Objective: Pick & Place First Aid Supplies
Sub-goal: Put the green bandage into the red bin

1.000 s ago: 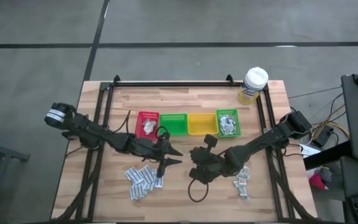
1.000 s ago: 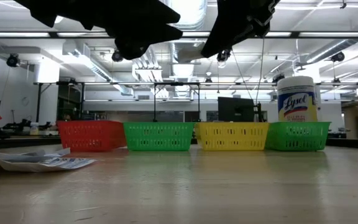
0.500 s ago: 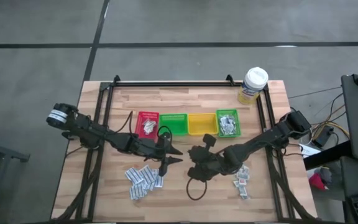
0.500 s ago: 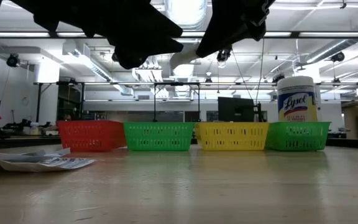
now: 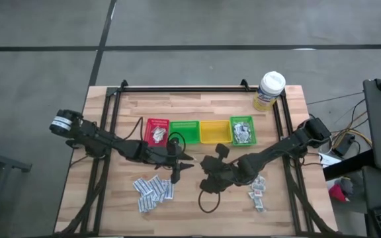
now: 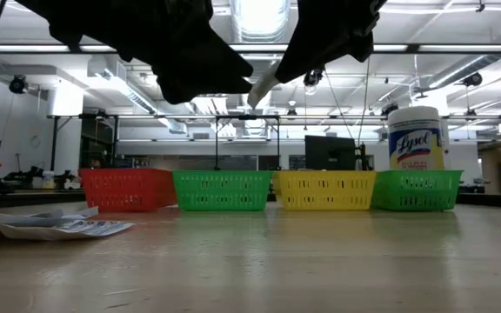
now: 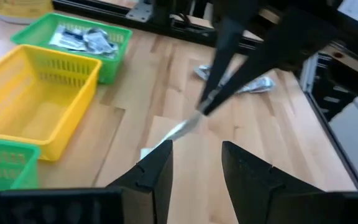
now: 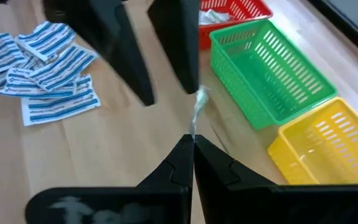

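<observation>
Handover in front of the green bin [image 5: 184, 131].
Right gripper [image 8: 192, 144] is pinching a thin sachet [image 8: 197, 109]; left gripper [image 7: 194, 163] is gaping beside it. Best: close left squarely before right lets go.

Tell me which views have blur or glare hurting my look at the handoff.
Left wrist view: the sachet is motion-smeared. Right wrist view: the sachet is blurred at the right gripper tips. Low view: ceiling lights leave both arms as black silhouettes. High view: evenly lit; the left gripper is small.
</observation>
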`<control>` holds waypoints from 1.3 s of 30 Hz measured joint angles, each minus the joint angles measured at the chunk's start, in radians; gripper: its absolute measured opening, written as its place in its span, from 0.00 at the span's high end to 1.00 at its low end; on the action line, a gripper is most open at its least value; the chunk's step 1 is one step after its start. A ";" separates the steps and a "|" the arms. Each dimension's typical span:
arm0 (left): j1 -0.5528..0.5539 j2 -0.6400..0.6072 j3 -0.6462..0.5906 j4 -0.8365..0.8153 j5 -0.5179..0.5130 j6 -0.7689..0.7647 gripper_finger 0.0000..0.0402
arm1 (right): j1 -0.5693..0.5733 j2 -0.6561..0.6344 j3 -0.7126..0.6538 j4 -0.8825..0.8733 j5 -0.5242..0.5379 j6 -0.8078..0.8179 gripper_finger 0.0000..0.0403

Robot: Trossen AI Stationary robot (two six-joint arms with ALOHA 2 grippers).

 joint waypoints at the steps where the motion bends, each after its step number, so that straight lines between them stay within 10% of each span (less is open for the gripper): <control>1: 0.002 0.000 0.000 0.000 -0.005 0.000 0.66 | 0.000 0.000 0.000 0.000 -0.001 0.004 0.98; 39: 0.008 0.000 0.040 -0.138 0.016 -0.002 0.66 | -0.031 0.094 0.099 -0.006 -0.065 -0.045 0.98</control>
